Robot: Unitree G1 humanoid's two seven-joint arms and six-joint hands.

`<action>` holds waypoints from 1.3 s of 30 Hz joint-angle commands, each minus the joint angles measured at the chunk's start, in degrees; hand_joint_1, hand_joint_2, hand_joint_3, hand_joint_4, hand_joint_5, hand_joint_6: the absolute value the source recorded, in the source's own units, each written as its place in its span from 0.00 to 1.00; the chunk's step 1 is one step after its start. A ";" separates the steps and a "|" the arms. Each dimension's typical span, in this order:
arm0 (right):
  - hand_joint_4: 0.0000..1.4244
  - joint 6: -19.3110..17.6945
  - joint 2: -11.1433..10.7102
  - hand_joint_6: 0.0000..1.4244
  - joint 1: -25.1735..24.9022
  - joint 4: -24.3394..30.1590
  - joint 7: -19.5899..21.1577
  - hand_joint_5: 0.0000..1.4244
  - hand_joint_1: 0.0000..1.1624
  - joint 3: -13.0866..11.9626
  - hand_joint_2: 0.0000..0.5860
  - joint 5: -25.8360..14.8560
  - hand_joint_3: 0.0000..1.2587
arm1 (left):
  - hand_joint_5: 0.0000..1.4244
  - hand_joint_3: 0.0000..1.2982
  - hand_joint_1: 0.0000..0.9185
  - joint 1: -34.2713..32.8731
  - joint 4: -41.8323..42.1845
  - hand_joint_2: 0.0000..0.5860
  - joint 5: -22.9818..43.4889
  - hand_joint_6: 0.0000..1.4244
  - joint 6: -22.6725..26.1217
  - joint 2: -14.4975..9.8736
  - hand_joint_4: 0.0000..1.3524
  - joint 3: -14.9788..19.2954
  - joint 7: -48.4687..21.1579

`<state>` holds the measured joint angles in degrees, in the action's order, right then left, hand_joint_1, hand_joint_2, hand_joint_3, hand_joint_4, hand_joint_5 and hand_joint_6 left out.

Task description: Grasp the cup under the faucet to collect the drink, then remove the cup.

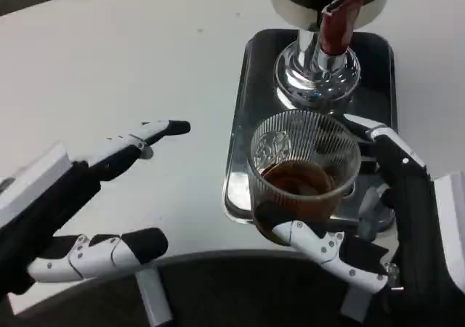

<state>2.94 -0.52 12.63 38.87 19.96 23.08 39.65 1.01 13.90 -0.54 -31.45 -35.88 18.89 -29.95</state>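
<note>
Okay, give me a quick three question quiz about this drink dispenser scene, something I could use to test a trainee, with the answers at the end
1. True or false: the clear cup is empty.
2. Which hand grips the cup? A) left hand B) right hand C) neither
3. Fill in the blank: the dispenser's tap lever is coloured ____.

Key
1. False; a dark brown drink fills the bottom of the cup.
2. B; the right hand's fingers wrap the cup from both sides above the metal drip tray, while the left hand hovers open over the white table.
3. Red.
</note>
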 commanded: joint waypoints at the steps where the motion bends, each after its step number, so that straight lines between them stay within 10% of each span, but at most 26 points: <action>1: 0.61 -3.30 0.82 0.92 1.02 2.94 -1.19 0.74 0.82 2.15 0.24 0.36 0.62 | 0.00 0.07 0.00 3.17 2.02 0.19 -1.38 0.10 -2.12 -0.73 0.00 1.08 0.99; 39: 0.62 -7.71 -2.28 0.93 11.03 9.78 -5.97 0.75 0.82 4.61 0.24 -0.16 0.64 | 0.00 0.00 0.00 13.50 7.49 0.18 -5.19 0.02 -5.26 -2.21 0.00 4.29 1.34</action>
<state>-1.48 -4.36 20.71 45.47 13.65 24.18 39.96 13.34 21.06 -5.37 -36.86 -37.74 22.71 -29.14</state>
